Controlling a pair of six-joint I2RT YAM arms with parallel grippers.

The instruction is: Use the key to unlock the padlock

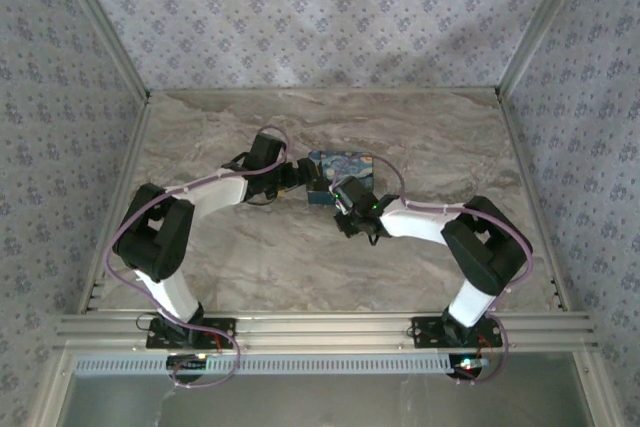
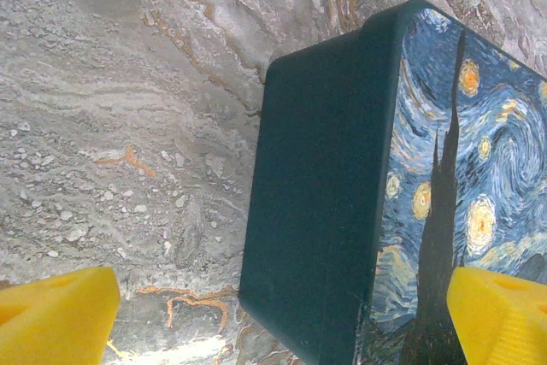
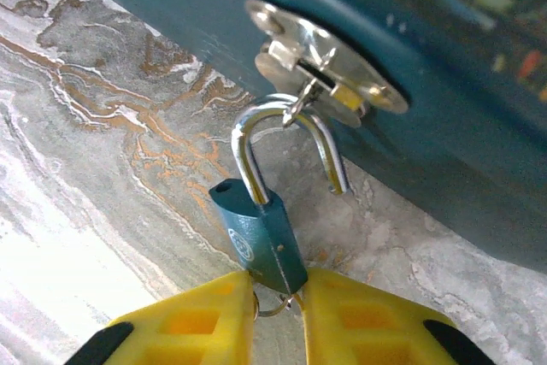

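Observation:
A small teal padlock hangs by its silver shackle from the metal hasp on the side of a dark teal box. One shackle leg stands free of the lock body, beside an empty hole. My right gripper is shut at the lock's bottom end, where a thin key ring pokes out between the yellow fingers. The key itself is hidden there. My left gripper is open, its fingers wide apart either side of the box's corner.
The box has a starry-night painting on its lid and lies mid-table on the marble surface. Both arms meet at it, the left gripper from the left and the right gripper from the front right. Patterned walls enclose the table.

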